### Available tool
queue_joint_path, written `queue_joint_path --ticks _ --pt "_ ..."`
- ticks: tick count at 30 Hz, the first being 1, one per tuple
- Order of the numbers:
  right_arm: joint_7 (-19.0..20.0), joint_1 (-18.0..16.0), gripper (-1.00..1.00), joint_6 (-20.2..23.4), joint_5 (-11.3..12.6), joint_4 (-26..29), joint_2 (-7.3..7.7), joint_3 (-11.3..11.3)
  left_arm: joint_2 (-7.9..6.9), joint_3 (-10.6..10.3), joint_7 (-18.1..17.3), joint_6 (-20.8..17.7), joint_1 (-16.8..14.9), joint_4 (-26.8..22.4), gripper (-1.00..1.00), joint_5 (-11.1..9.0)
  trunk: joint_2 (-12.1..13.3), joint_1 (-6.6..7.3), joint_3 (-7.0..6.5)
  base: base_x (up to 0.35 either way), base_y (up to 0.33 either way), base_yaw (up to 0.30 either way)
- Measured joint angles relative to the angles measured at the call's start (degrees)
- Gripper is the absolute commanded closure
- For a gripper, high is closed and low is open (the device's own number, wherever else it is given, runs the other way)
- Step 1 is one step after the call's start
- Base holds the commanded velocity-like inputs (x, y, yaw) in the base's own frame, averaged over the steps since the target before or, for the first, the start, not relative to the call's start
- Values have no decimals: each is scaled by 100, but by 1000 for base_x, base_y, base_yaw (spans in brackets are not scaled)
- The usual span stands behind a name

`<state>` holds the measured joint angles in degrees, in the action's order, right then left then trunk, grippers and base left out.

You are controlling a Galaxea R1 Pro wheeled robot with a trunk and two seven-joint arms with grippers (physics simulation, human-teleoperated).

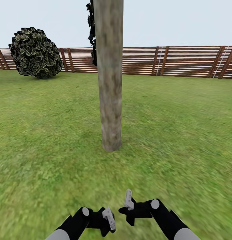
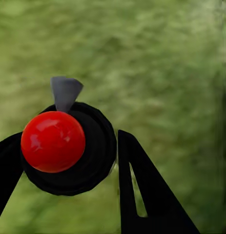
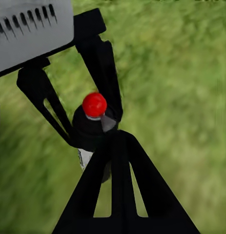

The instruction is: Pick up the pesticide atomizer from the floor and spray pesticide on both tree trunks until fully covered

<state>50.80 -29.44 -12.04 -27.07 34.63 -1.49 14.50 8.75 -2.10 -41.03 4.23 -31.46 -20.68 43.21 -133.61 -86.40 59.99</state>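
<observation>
Straight ahead in the head view, I see a tree trunk (image 1: 110, 83) rising from grass (image 1: 182, 133). Through the left wrist view, my left gripper (image 2: 69, 156) clenches the pesticide atomizer (image 2: 69, 148). From the right wrist view, I cannot tell my right gripper's (image 3: 120, 195) finger state.

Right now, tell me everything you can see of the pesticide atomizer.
The pesticide atomizer is a small round black bottle with a glossy red ball cap and a grey nozzle tab jutting from beside the cap; it looks like plastic. In the right wrist view a strip of white label shows low on its body. It sits between the black fingers of the left gripper, held above blurred green grass, cap towards the left wrist camera. No spray is visible.
</observation>
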Motion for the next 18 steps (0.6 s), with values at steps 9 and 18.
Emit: queue_joint_path --ticks 9,18 --pt "0 0 100 0 0 0 -18 1 55 -1 -160 23 0 -6 100 3 0 0 0 0 0 0" --pt "0 1 100 0 0 0 -47 0 98 -1 -146 31 -7 -14 100 -19 0 0 0 0 0 0"
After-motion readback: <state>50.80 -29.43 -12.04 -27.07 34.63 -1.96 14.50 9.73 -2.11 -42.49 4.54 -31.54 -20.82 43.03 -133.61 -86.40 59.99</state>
